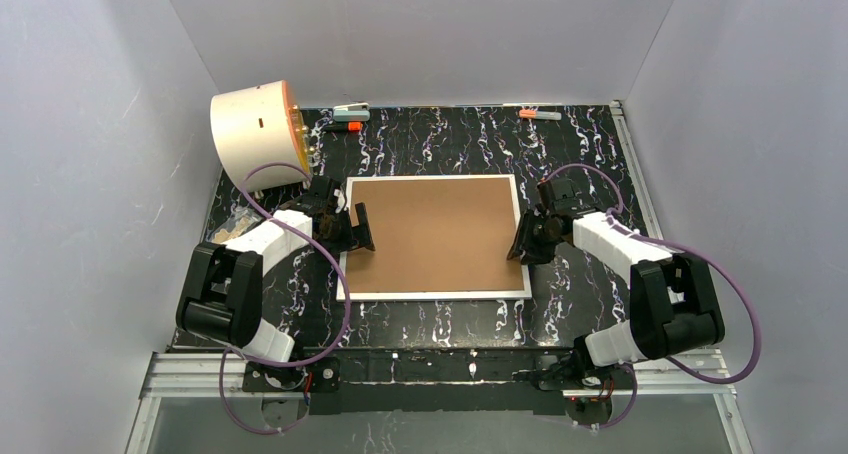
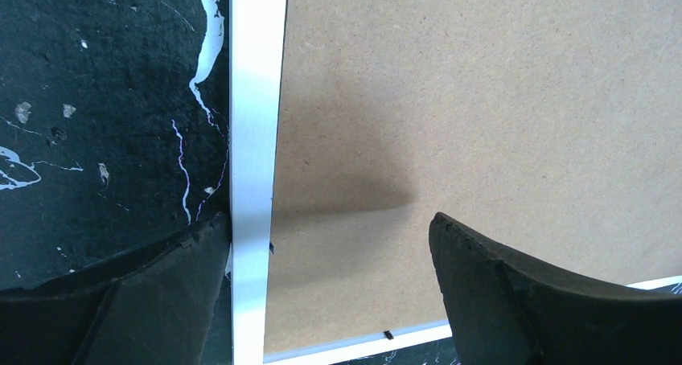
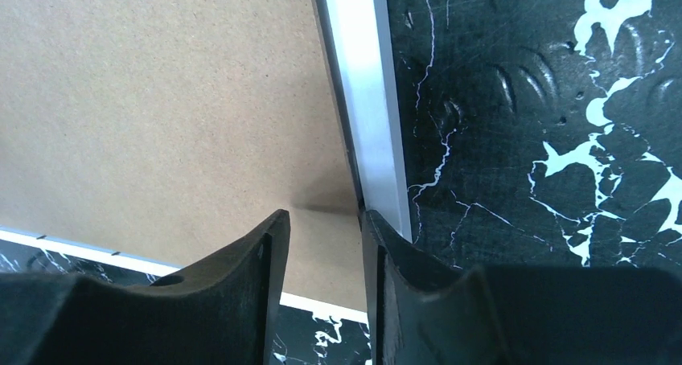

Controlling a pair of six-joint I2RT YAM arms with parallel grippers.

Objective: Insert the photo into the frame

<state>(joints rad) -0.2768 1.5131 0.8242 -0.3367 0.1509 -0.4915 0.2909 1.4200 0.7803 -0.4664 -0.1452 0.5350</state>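
Left of centre: left gripper (image 1: 352, 236) jaws spread wide astride left rim of the frame (image 1: 435, 236) | Centre: frame flat on black table (image 1: 590, 159), brown back up | Right of centre: right gripper (image 1: 521, 246) jaws narrowed at right rim, grip cannot be told

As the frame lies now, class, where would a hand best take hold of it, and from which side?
Probably the thin white rim on a short side of the frame, approached from outside that edge. It lies flat, brown back up, too wide to span; only the rim fits a hand's grip.
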